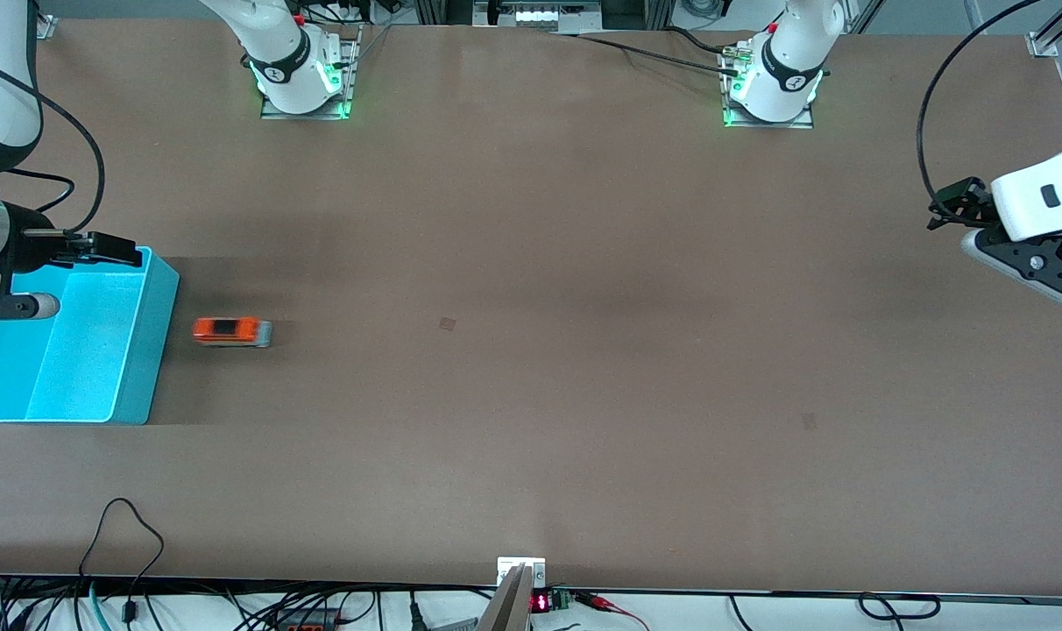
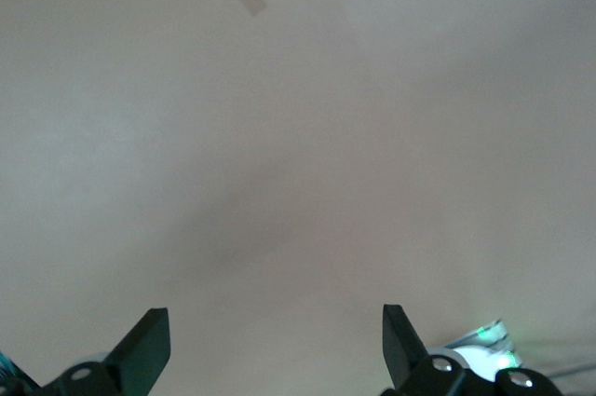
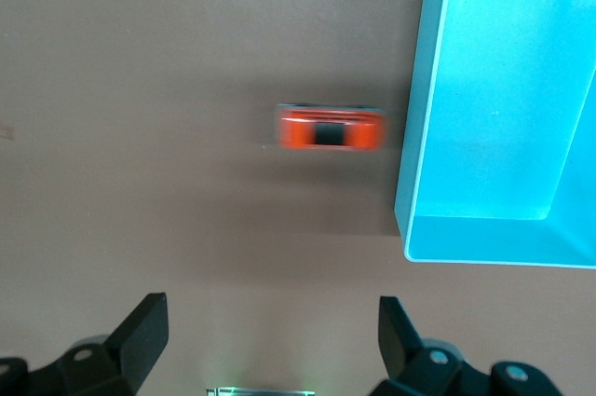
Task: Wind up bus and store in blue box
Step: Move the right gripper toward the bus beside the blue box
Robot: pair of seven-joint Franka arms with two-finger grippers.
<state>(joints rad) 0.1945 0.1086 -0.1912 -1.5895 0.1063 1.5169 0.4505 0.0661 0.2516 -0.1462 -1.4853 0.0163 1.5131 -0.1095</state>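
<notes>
The small orange bus [image 1: 231,331] stands on the brown table beside the blue box [image 1: 150,350], its grey-white end pointing away from the box. The right wrist view looks straight down on the bus [image 3: 330,129] and the box [image 3: 421,135], whose inside is empty. My right gripper [image 3: 270,307] hangs high up, open, with nothing between its fingers; in the front view it [image 1: 5,280] shows over the box's end nearest the right arm's edge of the table. My left gripper [image 2: 277,321] is open and empty over bare table at the left arm's end [image 1: 987,232].
Both arm bases [image 1: 303,79] [image 1: 772,88] stand at the table's edge farthest from the front camera. Cables [image 1: 128,543] trail over the nearest edge. Small dark marks [image 1: 447,323] [image 1: 809,421] dot the tabletop.
</notes>
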